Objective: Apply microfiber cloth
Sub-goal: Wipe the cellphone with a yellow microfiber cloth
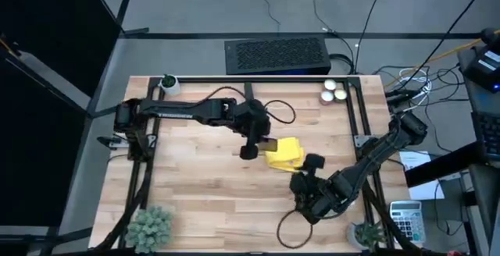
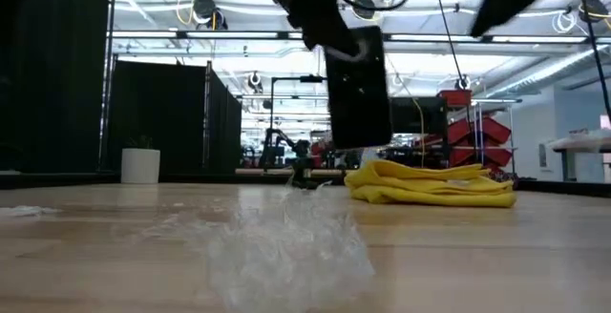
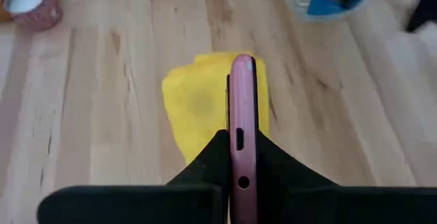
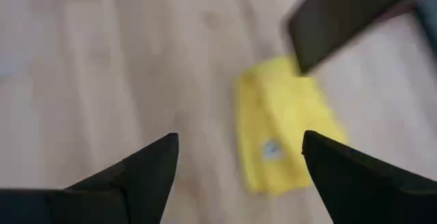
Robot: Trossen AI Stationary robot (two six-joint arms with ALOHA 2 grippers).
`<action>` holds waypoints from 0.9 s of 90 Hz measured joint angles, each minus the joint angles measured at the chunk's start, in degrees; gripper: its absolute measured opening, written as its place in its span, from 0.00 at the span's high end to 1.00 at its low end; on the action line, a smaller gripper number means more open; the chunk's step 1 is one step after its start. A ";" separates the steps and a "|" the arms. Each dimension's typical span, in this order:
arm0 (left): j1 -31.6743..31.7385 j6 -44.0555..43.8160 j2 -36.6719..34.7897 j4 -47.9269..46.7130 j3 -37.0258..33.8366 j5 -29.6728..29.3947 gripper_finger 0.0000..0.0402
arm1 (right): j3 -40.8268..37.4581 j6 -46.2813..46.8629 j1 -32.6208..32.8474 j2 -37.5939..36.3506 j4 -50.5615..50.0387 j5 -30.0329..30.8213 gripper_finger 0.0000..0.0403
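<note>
We find the microfiber cloth lying crumpled on the wooden table near its middle. The left gripper hangs just beside the cloth's edge, above the table, its fingers clamped on a phone in a pink case, held edge-on over the cloth. The right gripper hovers near the cloth on the opposite side, fingers spread wide apart and holding nothing. Neither gripper touches the cloth.

floor: grey floor lying around the counter
walls: black curtain panels standing at left
light: ceiling lamps glowing overhead
furniture: red rack standing behind
</note>
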 joint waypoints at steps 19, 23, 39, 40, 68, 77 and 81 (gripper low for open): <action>-0.44 -0.45 -3.94 2.44 -4.37 0.01 0.97 | -12.53 -1.28 -5.00 -6.58 10.97 0.06 0.27; -0.61 -0.49 -4.18 2.47 -4.94 0.03 0.97 | -15.29 -1.49 -5.97 -8.81 14.27 -0.75 0.27; -0.65 -0.44 -4.29 6.31 -7.28 -0.47 0.97 | -21.26 -6.44 -10.81 -16.39 17.98 -0.75 0.27; -0.64 -0.45 -4.29 6.72 -7.54 -0.55 0.97 | -21.35 -6.99 -11.12 -16.71 18.15 -0.76 0.27; -0.60 -1.43 -4.27 8.95 -9.70 -0.89 0.97 | -21.71 -13.06 -13.73 -19.44 23.04 -7.04 0.27; -0.64 -1.43 -4.27 8.56 -9.73 -0.89 0.97 | -19.37 -13.29 -13.50 -20.00 20.69 -7.03 0.27; -0.62 -1.43 -4.27 8.71 -9.70 -0.89 0.97 | -17.11 -14.03 -13.50 -20.34 20.28 -7.01 0.27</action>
